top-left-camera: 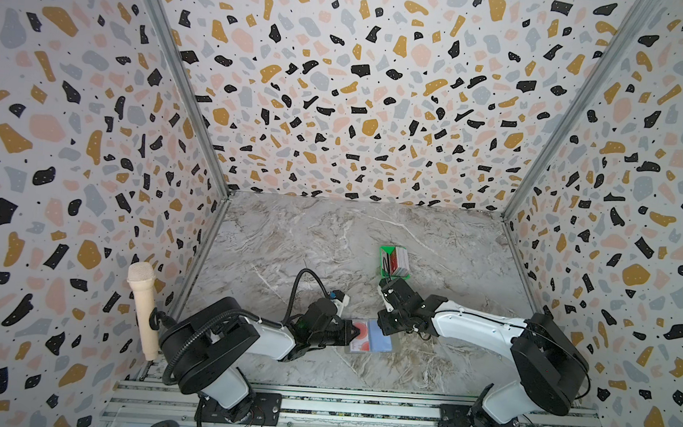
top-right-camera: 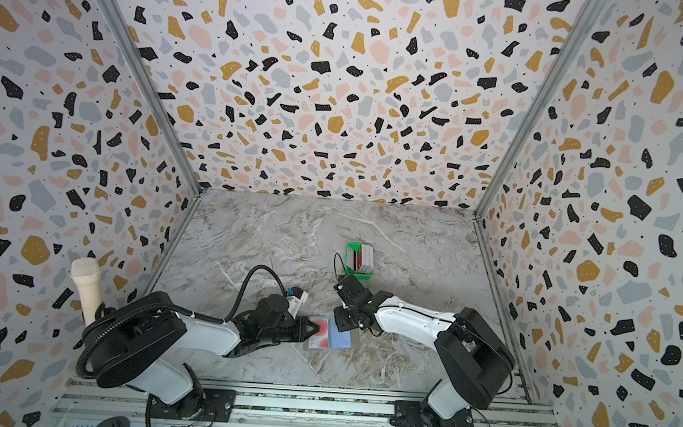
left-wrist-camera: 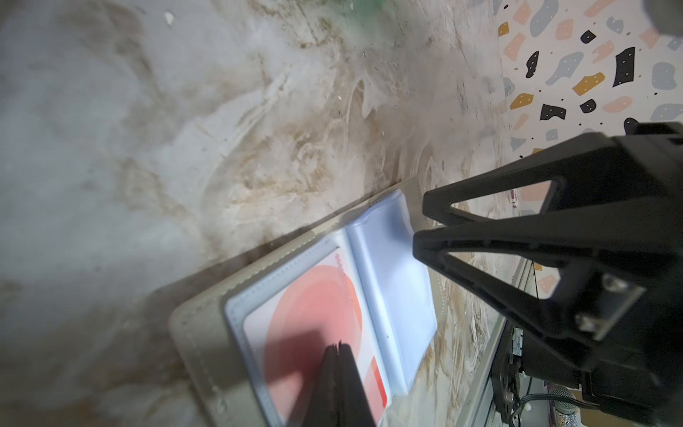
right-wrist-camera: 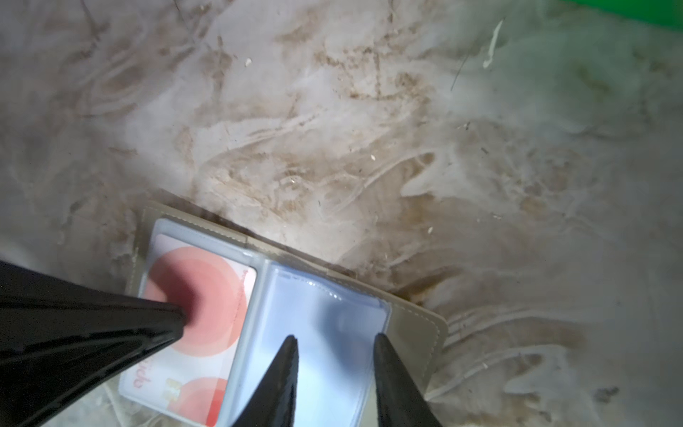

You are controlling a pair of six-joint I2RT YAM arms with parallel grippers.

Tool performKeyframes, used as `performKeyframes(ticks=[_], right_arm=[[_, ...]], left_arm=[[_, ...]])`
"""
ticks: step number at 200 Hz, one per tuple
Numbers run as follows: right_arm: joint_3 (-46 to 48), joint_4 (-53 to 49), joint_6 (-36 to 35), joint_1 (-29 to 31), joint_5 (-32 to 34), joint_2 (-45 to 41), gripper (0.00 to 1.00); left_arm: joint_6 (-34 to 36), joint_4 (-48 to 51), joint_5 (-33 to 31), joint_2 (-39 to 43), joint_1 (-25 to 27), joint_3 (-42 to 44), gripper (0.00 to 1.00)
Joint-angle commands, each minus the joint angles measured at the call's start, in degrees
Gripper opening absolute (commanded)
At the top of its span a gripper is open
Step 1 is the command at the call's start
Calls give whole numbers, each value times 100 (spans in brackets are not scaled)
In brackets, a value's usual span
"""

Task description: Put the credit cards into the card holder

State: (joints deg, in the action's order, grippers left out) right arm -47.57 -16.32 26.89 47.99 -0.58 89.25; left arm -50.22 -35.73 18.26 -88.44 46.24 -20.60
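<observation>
The grey-taupe card holder [top-left-camera: 363,352] [top-right-camera: 352,346] [left-wrist-camera: 199,332] [right-wrist-camera: 417,332] lies open flat on the marble table, near the front middle. A pink card with red circles [top-left-camera: 362,342] [left-wrist-camera: 314,295] [right-wrist-camera: 207,281] sits in its left clear pocket. Its light blue right pocket is empty. My left gripper [top-left-camera: 357,333] [top-right-camera: 316,329] [left-wrist-camera: 339,345] is shut, and its tip presses on the pink page. My right gripper [top-left-camera: 382,329] [top-right-camera: 341,326] [right-wrist-camera: 334,338] is open above the blue page, holding nothing. More credit cards [top-left-camera: 400,262] [top-right-camera: 365,258] stand on edge in a green tray.
The green tray [top-left-camera: 384,251] [top-right-camera: 351,247] stands behind the right gripper, further back on the table. A beige microphone [top-left-camera: 143,307] stands upright at the front left corner. Patterned walls close in three sides, and a metal rail runs along the front.
</observation>
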Motion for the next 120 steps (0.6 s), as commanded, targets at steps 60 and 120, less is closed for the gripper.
performKeyframes(ticks=[60,120], right_arm=[[-73,-221,-88,268,440,177,7],[-460,-459,-14,541,513,-185,0]], left_arm=[[82,-14,68,-94,-20,-14,0],[109,16,67,-90,-22,-41,0]])
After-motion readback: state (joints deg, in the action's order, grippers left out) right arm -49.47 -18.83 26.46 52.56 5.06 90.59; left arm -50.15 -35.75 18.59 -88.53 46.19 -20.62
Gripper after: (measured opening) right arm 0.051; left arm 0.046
